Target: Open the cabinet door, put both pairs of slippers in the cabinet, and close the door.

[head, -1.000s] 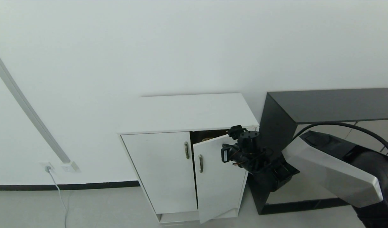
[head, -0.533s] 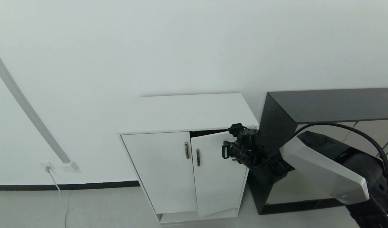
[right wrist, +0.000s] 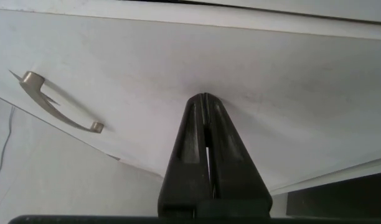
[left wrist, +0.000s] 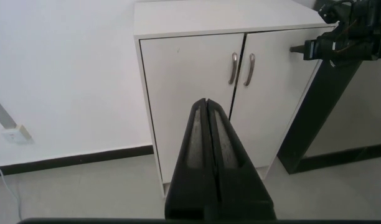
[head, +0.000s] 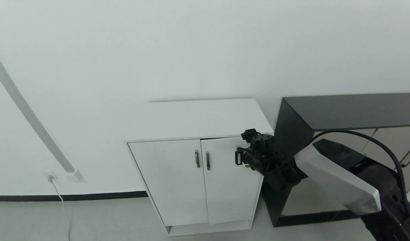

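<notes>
The white cabinet (head: 198, 118) stands against the wall with its left door shut and its right door still very slightly ajar. Its right door (head: 230, 187) and left door (head: 168, 180) meet at two metal handles (head: 202, 160). My right gripper (head: 237, 157) is shut, and its tips rest against the upper right part of the right door; in the right wrist view the shut gripper (right wrist: 205, 98) touches the white panel beside a handle (right wrist: 56, 102). My left gripper (left wrist: 206, 101) is shut on nothing and hangs in front of the cabinet (left wrist: 197, 93), well back from it.
A black sideboard (head: 342, 110) stands right against the cabinet's right side. On the left wall are a slanted conduit (head: 27, 113) and a socket with a cable (head: 51, 177) running down to the grey floor (head: 91, 221).
The right door has swung from ajar to almost flush with the left door, and the dark gap at its top has narrowed to a thin line. My right gripper followed it in towards the cabinet.
</notes>
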